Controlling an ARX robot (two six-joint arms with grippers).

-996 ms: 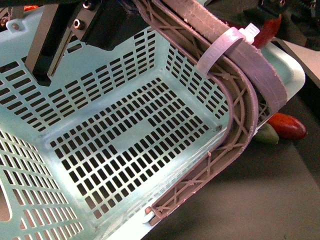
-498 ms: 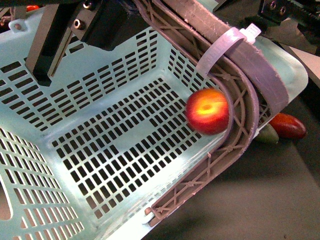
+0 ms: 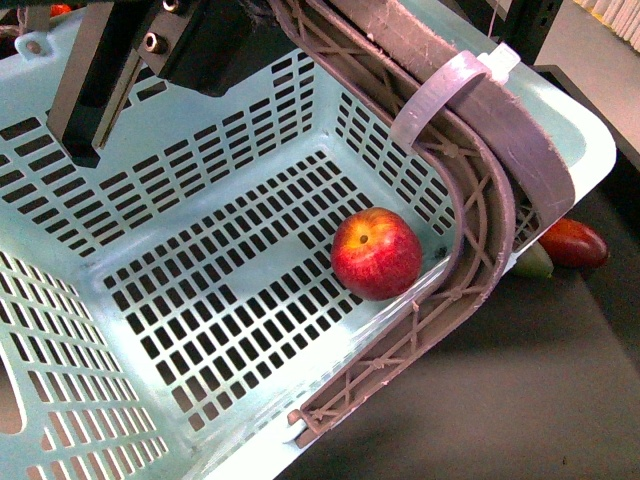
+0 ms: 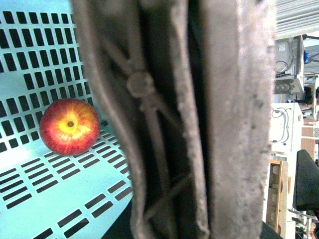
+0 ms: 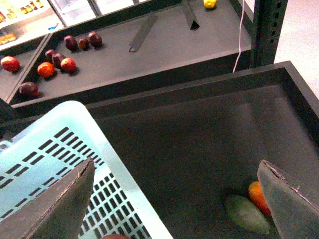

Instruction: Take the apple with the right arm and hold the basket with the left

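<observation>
The apple (image 3: 376, 253), red with a yellowish patch at its stem, lies on the slotted floor of the mint-blue basket (image 3: 150, 180), close to the wall under the brownish lattice handle (image 3: 480, 200) with its white zip tie (image 3: 440, 95). My left gripper (image 3: 190, 45), dark and boxy, is shut on the handle at the top of the front view. The handle (image 4: 199, 124) fills the left wrist view, with the apple (image 4: 70, 126) beside it. My right gripper (image 5: 174, 209) is open and empty above the dark tray, next to the basket's rim (image 5: 107, 149). It is out of the front view.
An oblong red-orange fruit (image 3: 572, 243) and an oblong green fruit (image 3: 535, 260) lie on the dark tray just outside the basket; both show between my right fingers (image 5: 246, 214). A back shelf holds several small fruits (image 5: 55, 59). A dark post (image 5: 264, 30) stands there.
The basket was empty earlier. The apple then appeared by the handle-side wall and now rests on the basket floor. The right gripper has left the front view.
</observation>
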